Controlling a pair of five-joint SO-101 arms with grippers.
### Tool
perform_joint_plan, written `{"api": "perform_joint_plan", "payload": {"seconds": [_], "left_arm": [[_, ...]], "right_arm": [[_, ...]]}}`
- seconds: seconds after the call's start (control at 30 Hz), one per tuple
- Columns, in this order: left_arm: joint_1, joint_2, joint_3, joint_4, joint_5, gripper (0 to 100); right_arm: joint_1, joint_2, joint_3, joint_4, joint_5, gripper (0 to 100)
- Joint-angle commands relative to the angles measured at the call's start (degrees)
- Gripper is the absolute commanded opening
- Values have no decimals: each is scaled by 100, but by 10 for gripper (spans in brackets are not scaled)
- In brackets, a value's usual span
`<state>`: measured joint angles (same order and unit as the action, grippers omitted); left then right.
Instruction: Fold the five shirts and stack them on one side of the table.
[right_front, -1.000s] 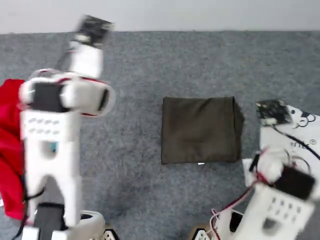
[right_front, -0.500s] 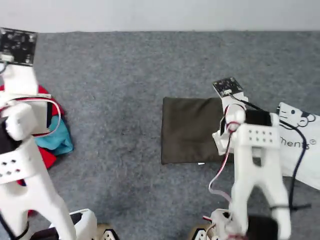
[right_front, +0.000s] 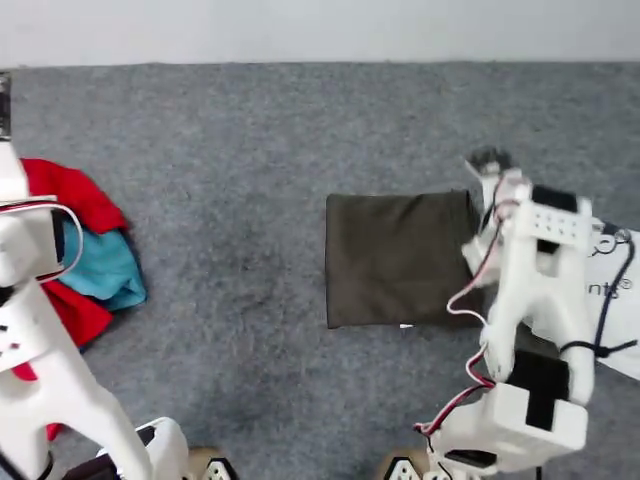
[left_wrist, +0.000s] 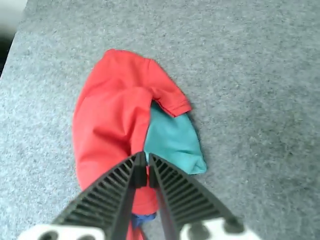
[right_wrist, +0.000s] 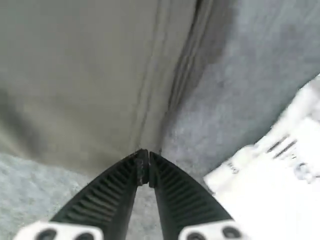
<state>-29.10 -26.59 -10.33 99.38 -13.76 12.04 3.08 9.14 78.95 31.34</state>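
Observation:
A folded dark olive shirt (right_front: 395, 258) lies flat right of the table's middle. My right arm (right_front: 540, 260) stands over its right edge. My right gripper (right_wrist: 143, 162) is shut, with its tips just above that edge of the olive shirt (right_wrist: 75, 75). A white printed shirt (right_front: 615, 300) lies to the right of it, and its corner (right_wrist: 280, 185) is close to the gripper. At the left edge a crumpled red shirt (right_front: 60, 185) lies heaped with a teal shirt (right_front: 100, 270). My left gripper (left_wrist: 141, 167) is shut and hangs above the red shirt (left_wrist: 110, 120) and the teal shirt (left_wrist: 172, 140).
Grey carpet-like cloth (right_front: 240, 150) covers the table, bare between the pile and the olive shirt. A scrap of blue fabric (left_wrist: 142, 220) peeks out under the red shirt. The left arm's white body (right_front: 50, 380) stands at the front left, and a pale wall runs along the back.
The left arm swung left and now hangs over the red and teal pile. The right arm moved down from the front right and came over the olive shirt's right edge.

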Motion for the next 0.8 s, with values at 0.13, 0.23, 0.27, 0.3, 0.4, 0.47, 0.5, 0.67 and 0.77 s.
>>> {"api": "perform_joint_plan", "payload": {"seconds": [0.13, 0.23, 0.27, 0.3, 0.4, 0.47, 0.5, 0.67, 0.77], "left_arm": [[-105, -132, -13, 105, -62, 15], [-105, -132, -4, 105, -62, 15], [-105, -132, -4, 105, -62, 15], [-105, -114, -4, 105, -62, 15], [-105, -88, 4, 105, -62, 15], [-105, -88, 119, 97, -62, 15], [-105, -105, 215, 97, -62, 15], [-105, -132, 514, 97, -62, 15], [-105, -105, 514, 97, -62, 15]], "right_arm": [[-716, 743, -1864, 769, -1600, 203], [-822, 1270, -2092, 769, -2365, 316], [-831, 1437, -2163, 769, -2532, 329], [-866, 1578, -2233, 769, -2664, 329], [-910, 1895, -2470, 769, -2936, 329], [-910, 2088, -2646, 769, -3121, 329], [-910, 2167, -2708, 760, -3191, 329], [-1068, 2791, -2769, 664, -3262, 329], [-1138, 3169, -2769, 585, -3262, 328]]}}
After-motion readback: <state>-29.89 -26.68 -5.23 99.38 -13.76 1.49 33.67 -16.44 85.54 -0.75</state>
